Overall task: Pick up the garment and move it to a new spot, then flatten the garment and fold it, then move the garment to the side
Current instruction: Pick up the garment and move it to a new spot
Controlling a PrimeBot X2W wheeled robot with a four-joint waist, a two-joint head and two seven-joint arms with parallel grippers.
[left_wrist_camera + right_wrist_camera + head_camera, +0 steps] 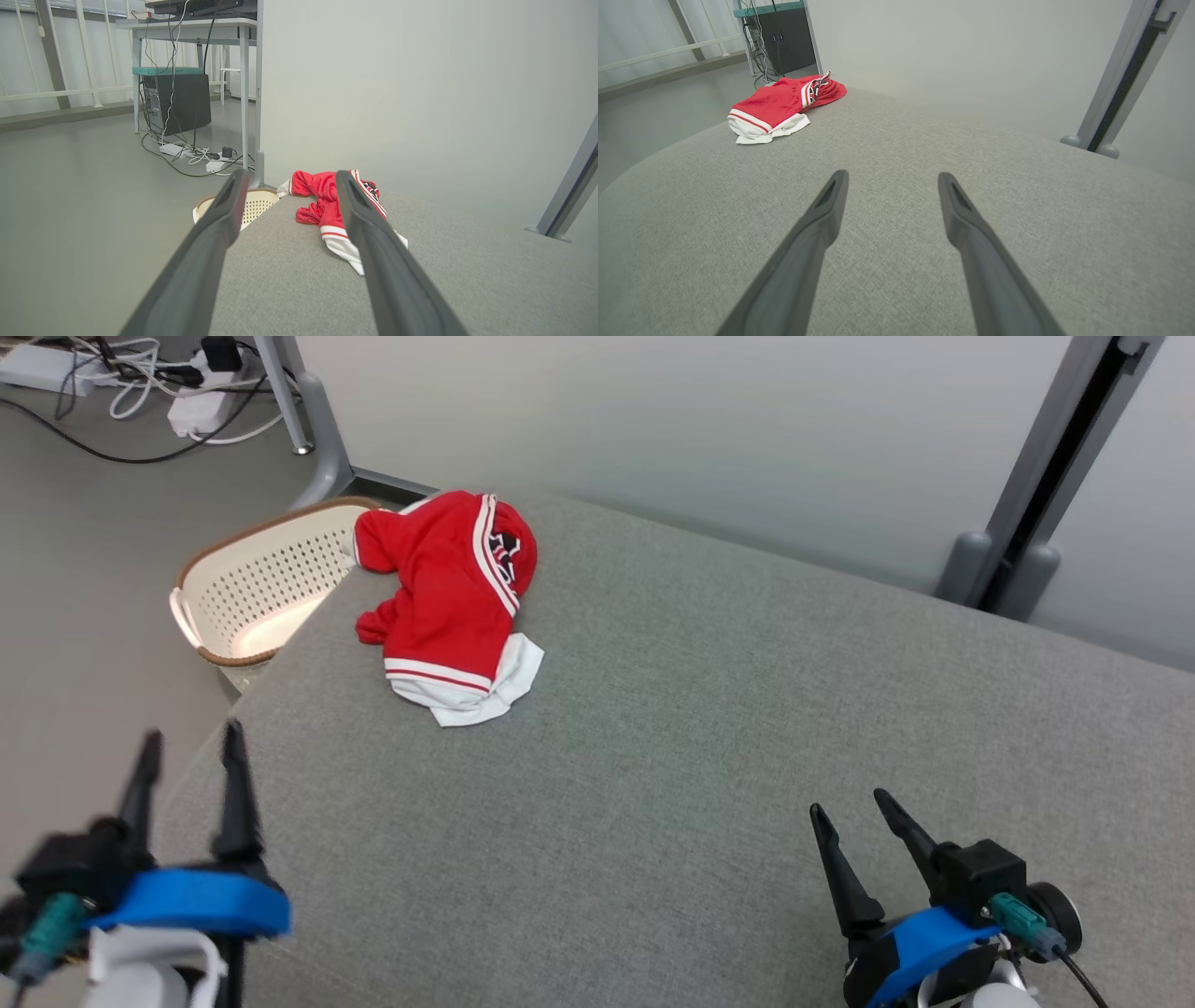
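Lying crumpled near the far left corner of the grey fabric worktop (700,756), the red-and-white garment (448,607) sits just beside a perforated basket (257,583). Well apart from it, at the near side, the left gripper (190,735) and right gripper (849,803) each hold their fingers spread wide and empty.

The garment (439,588) is red with white stripes and hem; the counter (700,756) grey weave; the basket (271,579) cream, brown-rimmed; my left gripper (191,735) and right gripper (850,803) black, blue-banded.
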